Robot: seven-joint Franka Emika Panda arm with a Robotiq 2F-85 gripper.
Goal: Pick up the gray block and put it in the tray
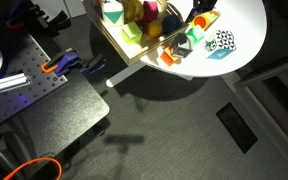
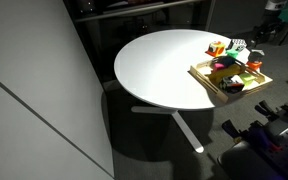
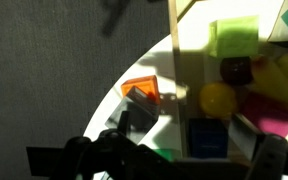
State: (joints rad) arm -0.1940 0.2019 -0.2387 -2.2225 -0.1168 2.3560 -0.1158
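Gripper [image 1: 202, 9] hangs at top edge of frame in an exterior view, over the table [image 1: 246, 25], just right of the tray [image 1: 120, 42]. In wrist view its dark fingers [image 3: 84, 160] sit far apart at bottom corners w/ nothing btwn them: jaws released.

Gray block [image 1: 169, 57] lies on the table, lower center of the cluster, just outside tray's lower-right rim, near table edge, not in tray. Patterned block [image 1: 222, 42] sits further right.

Wrist view: tray rim runs vertically mid-frame. An orange block [image 3: 141, 92] is left of it on the table. Green block [image 3: 234, 38], yellow ball [image 3: 216, 97] and blue block [image 3: 206, 138] are inside tray.
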